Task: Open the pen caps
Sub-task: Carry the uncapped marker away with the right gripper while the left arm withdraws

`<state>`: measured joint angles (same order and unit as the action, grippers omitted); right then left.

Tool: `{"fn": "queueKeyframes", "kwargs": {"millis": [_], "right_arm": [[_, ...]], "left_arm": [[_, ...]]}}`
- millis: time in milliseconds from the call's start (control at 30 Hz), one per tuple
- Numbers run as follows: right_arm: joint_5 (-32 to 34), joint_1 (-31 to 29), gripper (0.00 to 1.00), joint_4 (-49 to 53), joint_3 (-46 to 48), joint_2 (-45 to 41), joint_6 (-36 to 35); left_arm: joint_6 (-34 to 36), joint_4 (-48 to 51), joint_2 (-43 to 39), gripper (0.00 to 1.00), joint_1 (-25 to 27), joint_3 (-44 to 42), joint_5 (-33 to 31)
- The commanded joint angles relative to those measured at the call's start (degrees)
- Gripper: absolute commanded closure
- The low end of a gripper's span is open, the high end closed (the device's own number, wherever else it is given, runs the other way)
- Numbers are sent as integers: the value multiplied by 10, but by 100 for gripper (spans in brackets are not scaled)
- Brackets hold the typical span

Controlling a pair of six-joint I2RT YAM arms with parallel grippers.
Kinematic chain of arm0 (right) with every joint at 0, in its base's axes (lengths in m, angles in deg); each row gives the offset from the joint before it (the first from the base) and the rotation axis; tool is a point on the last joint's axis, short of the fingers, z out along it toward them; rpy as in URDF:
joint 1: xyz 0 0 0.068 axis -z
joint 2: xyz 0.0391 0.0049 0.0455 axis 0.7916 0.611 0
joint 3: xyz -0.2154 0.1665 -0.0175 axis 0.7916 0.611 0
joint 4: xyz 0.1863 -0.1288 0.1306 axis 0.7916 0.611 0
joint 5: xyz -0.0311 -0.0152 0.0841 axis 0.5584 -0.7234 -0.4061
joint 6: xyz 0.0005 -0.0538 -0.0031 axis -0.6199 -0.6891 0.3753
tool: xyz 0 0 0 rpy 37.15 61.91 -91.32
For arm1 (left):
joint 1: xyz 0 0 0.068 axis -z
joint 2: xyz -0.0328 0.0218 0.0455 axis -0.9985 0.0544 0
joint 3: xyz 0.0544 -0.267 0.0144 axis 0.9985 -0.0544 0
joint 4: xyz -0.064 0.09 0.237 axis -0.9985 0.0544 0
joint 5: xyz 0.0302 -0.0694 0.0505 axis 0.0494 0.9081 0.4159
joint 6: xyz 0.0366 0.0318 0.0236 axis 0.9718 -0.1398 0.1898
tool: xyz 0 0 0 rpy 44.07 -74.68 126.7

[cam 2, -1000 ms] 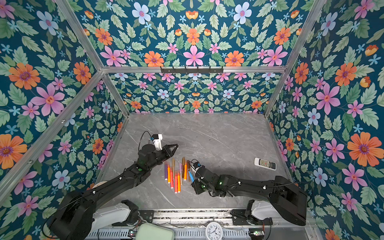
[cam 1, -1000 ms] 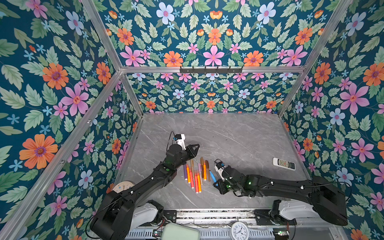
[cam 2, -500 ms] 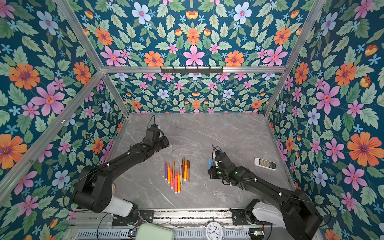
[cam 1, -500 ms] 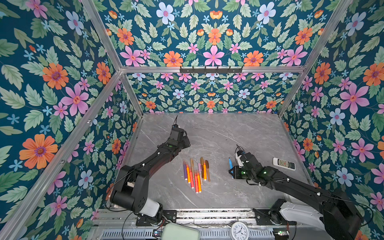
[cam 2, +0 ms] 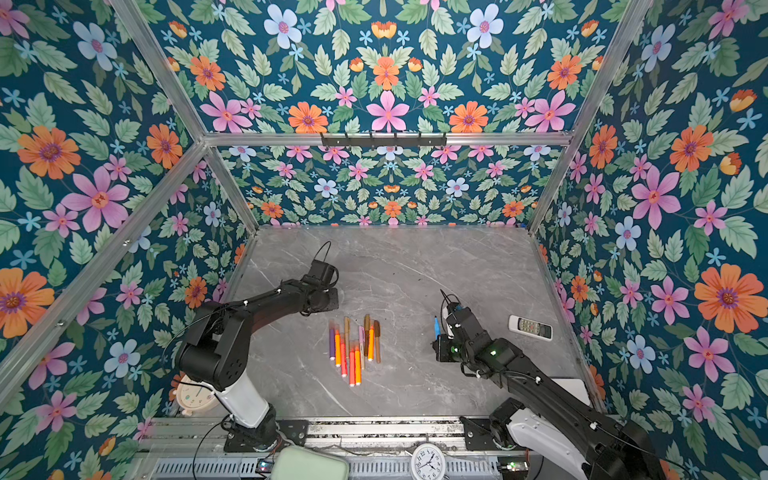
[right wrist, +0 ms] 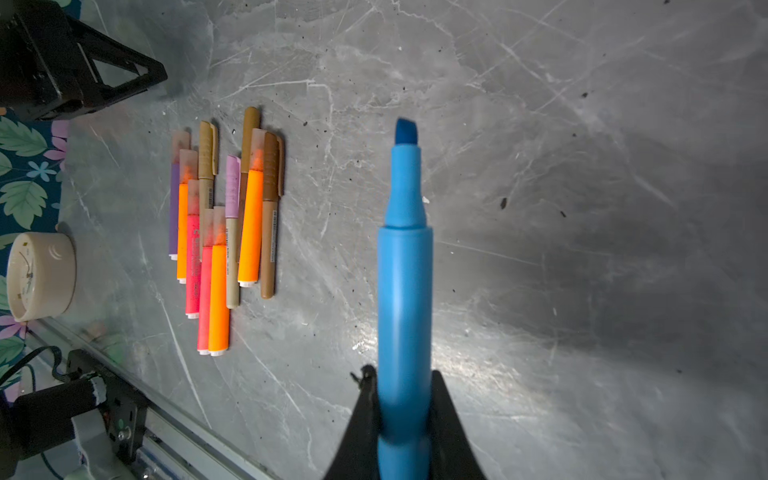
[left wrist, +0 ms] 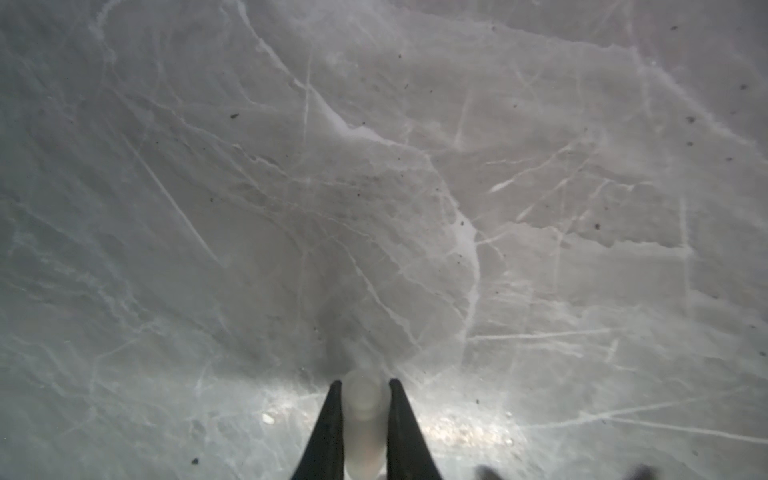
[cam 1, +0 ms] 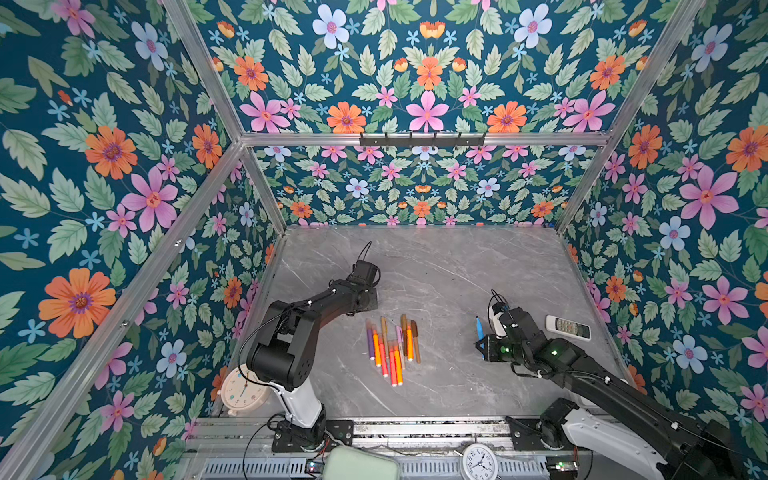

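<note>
Your right end effector is clenched on one uncapped blue highlighter, its chisel tip bare above the surface. Dip it and it will likely smear ink. Your left end effector grips one frosted cap, which could roll away once released. I count ten capped pens packed together between the arms; grabbing one may drag its neighbours.

Blurred, cropped by the frame edge: pale cap; half hidden behind left arm, 8 o'clock of the pens: cream clock
</note>
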<state>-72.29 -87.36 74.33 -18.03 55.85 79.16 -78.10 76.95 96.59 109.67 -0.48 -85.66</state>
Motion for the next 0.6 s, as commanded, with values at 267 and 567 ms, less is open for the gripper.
{"fn": "queueKeyframes", "kwargs": {"millis": [267, 567], "right_arm": [[35, 0, 100, 41, 10, -52, -9], [49, 0, 100, 62, 0, -68, -11]], "left_arm": [[30, 27, 34, 99, -8, 22, -27], [33, 11, 35, 88, -18, 7, 6]]}}
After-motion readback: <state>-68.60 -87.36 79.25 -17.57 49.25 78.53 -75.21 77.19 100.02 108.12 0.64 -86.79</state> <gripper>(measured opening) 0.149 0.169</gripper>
